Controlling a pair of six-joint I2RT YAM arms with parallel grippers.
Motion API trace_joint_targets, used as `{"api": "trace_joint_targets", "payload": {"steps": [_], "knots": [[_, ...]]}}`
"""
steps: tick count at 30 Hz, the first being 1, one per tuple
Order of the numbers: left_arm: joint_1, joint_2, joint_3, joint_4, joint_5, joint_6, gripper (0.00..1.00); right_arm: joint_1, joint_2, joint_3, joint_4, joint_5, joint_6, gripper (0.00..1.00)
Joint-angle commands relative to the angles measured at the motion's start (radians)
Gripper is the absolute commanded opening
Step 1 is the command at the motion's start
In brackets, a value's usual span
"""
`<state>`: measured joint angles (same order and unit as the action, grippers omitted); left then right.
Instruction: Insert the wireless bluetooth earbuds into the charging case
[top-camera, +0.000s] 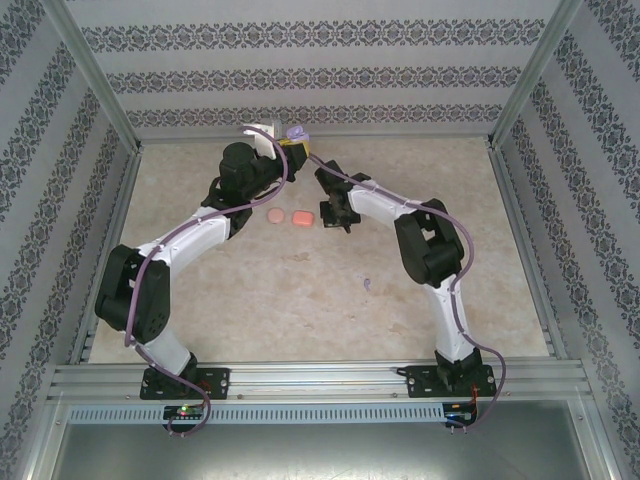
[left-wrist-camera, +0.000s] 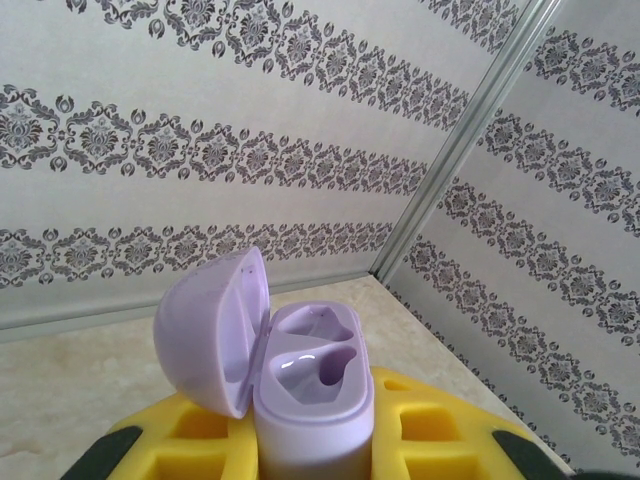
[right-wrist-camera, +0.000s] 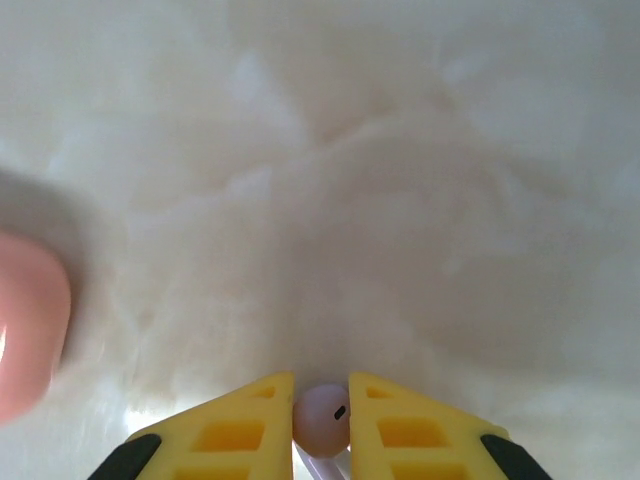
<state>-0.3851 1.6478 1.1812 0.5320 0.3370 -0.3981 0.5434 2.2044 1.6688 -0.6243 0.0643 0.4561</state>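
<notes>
- Pinching a tiny, rounded, pale lilac earbud (right-wrist-camera: 322, 418) between their yellow tips, the right jaws are seen low over the pale marbled bench (top-camera: 300, 320). The bud is clamped from both sides, and a small dark mark is shown on its face.
- A blurred pink shape (right-wrist-camera: 25, 330) is seen at the left edge of the right wrist view, apart from the lilac earbud.
- The left jaws are closed on a glossy lilac charging case (left-wrist-camera: 315, 410), which is gripped by its lower body and held upright near the far patterned wall (left-wrist-camera: 250, 150).
- The domed lid (left-wrist-camera: 210, 335) is swung open to the left, and two hollow wells are exposed, both empty.
- From above, a rounded salmon-pink piece (top-camera: 276, 215) and a squarer salmon-pink piece (top-camera: 301, 217) are seen lying side by side on the bench between the two arms, just left of the right jaws.
- A tiny purple item (top-camera: 367, 284) is seen lying alone on the bench, nearer the arm bases and well apart from everything else. Its shape cannot be told.
</notes>
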Motion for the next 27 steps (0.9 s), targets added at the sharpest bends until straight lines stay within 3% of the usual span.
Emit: {"api": "trace_joint_targets", "payload": {"steps": [1, 9, 14, 21, 27], "knots": [[-0.007, -0.056, -0.016, 0.000, 0.014, -0.004, 0.00, 0.041, -0.062, -0.100, 0.033, 0.004, 0.055, 0.18], [-0.009, -0.119, -0.075, -0.024, 0.011, 0.016, 0.00, 0.108, -0.156, -0.246, 0.068, 0.006, 0.132, 0.22], [-0.009, -0.154, -0.100, -0.039, 0.007, 0.025, 0.00, 0.133, -0.215, -0.317, 0.080, 0.011, 0.176, 0.30], [-0.008, -0.209, -0.142, -0.059, -0.007, 0.055, 0.00, 0.164, -0.339, -0.377, 0.068, 0.026, 0.197, 0.55], [0.001, -0.265, -0.183, -0.092, -0.027, 0.107, 0.00, 0.153, -0.393, -0.376, 0.033, 0.011, 0.143, 0.58]]}}
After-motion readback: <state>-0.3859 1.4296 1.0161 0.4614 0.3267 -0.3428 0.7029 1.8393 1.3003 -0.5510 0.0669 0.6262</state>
